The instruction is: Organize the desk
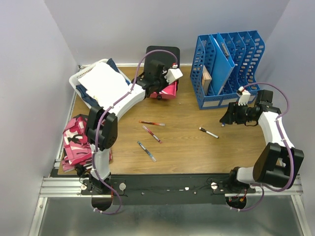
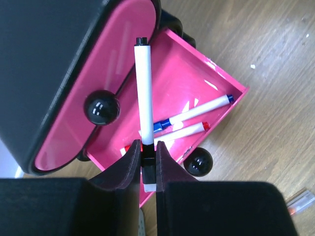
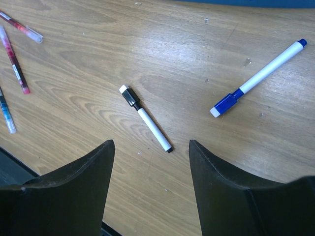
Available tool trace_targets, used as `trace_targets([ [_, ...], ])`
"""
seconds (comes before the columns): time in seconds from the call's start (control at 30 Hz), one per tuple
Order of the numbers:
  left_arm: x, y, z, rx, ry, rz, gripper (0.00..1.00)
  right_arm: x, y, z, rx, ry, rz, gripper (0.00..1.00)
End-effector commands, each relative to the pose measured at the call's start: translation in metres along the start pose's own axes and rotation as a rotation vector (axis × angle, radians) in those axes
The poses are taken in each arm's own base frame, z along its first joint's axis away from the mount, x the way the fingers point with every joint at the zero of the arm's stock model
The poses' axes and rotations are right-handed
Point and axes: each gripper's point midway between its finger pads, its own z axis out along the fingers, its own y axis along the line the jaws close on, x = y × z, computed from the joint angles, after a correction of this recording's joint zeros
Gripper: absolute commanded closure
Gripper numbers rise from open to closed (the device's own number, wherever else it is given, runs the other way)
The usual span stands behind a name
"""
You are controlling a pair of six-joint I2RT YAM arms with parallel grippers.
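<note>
**Top view.** The desk [image 1: 182, 147] fills the middle of the frame, its metal rail along the near edge. The left arm [image 1: 123, 98] reaches to the rear, over the open pink drawer [image 1: 167, 91] of a black drawer unit [image 1: 163, 53]. The right arm [image 1: 271, 129] bends inward in front of a blue file rack [image 1: 231, 64]. A white basket [image 1: 81, 78] of papers sits at the rear left, and a pink pouch [image 1: 76, 142] at the near left. Three pens [image 1: 151, 133] lie mid-desk. A black-capped marker [image 1: 208, 132] lies to their right.

**Left wrist view.** The left gripper [image 2: 148, 150] is clamped on a white marker [image 2: 144, 93], which stands upright above the drawer. Two more markers [image 2: 197, 110] lie inside the drawer. A round black knob [image 2: 102, 107] is on the drawer front above.

**Right wrist view.** The right gripper [image 3: 150, 145] has its fingers spread wide with nothing between them, above bare desk. The black-capped marker lies just ahead of the fingers. A blue-capped marker [image 3: 258, 78] lies to the right, well apart.
</note>
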Motion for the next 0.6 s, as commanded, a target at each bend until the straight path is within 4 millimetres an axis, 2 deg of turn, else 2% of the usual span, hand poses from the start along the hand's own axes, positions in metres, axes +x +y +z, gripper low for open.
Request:
trace_targets([
  [0.0, -0.002, 0.008, 0.0, -0.029, 0.006, 0.01, 0.83, -0.001, 0.002, 0.001, -0.03, 0.004, -0.012, 0.3],
  [0.03, -0.001, 0.009, 0.001, -0.033, 0.009, 0.008, 0.79, -0.001, 0.001, 0.002, -0.031, 0.006, -0.008, 0.3],
  [0.07, 0.001, 0.01, 0.002, -0.045, 0.015, 0.008, 0.7, -0.002, 0.001, 0.002, -0.031, 0.003, -0.011, 0.3],
  [0.13, 0.005, 0.014, 0.004, -0.068, 0.03, 0.002, 0.62, -0.002, 0.0, 0.003, -0.036, 0.007, -0.008, 0.3],
  [0.17, 0.004, 0.016, 0.005, -0.082, 0.029, -0.001, 0.55, -0.003, 0.0, 0.004, -0.037, 0.008, -0.005, 0.3],
  [0.27, 0.001, 0.023, 0.003, -0.113, 0.026, -0.022, 0.48, -0.003, -0.002, 0.006, -0.033, 0.015, -0.004, 0.3],
  [0.37, -0.005, 0.027, -0.003, -0.13, 0.01, -0.05, 0.46, -0.003, -0.006, 0.008, -0.026, 0.019, 0.006, 0.3],
  [0.53, -0.021, 0.04, -0.03, -0.188, -0.033, -0.107, 0.36, -0.003, -0.016, 0.017, 0.065, 0.04, 0.037, 0.31],
  [0.57, -0.025, 0.044, -0.035, -0.21, -0.052, -0.119, 0.28, -0.006, -0.021, 0.019, 0.1, 0.029, 0.039, 0.31],
])
